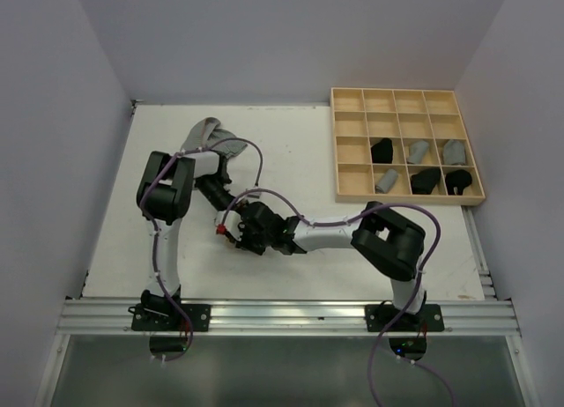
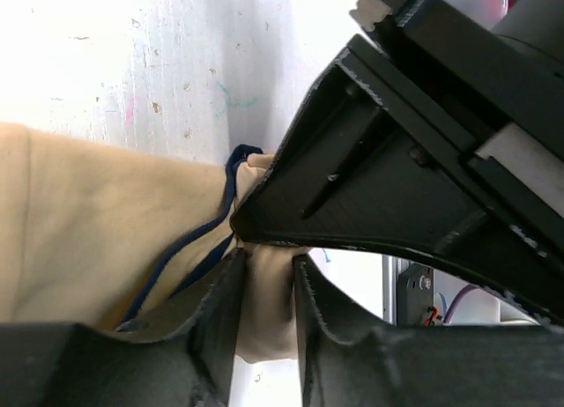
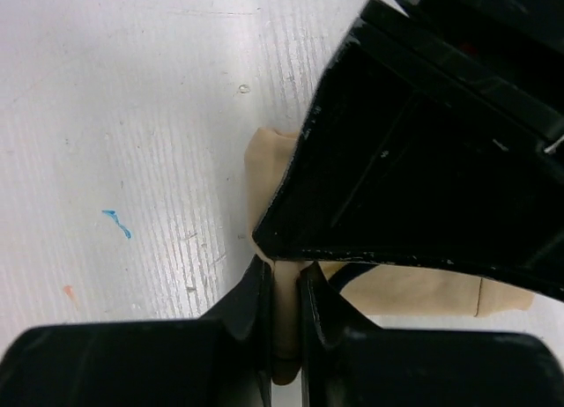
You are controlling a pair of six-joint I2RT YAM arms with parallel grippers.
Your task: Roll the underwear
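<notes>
The tan-beige underwear (image 2: 97,231) with dark blue trim lies on the white table. A fold of it (image 2: 267,292) fills the gap between the fingers of my left gripper (image 2: 267,266), which is partly open. From the other side, my right gripper (image 3: 284,270) is pinched tight on an edge of the same underwear (image 3: 414,292). The two grippers meet nose to nose, each one's black body filling the other's view. In the top view, the left gripper (image 1: 214,196) and right gripper (image 1: 227,232) hide the garment.
A grey garment (image 1: 207,136) lies heaped at the back left, behind the left arm. The pale wooden grid tray (image 1: 336,143) stands at the back right, with several rolled black and grey pieces in its lower cells (image 1: 418,149).
</notes>
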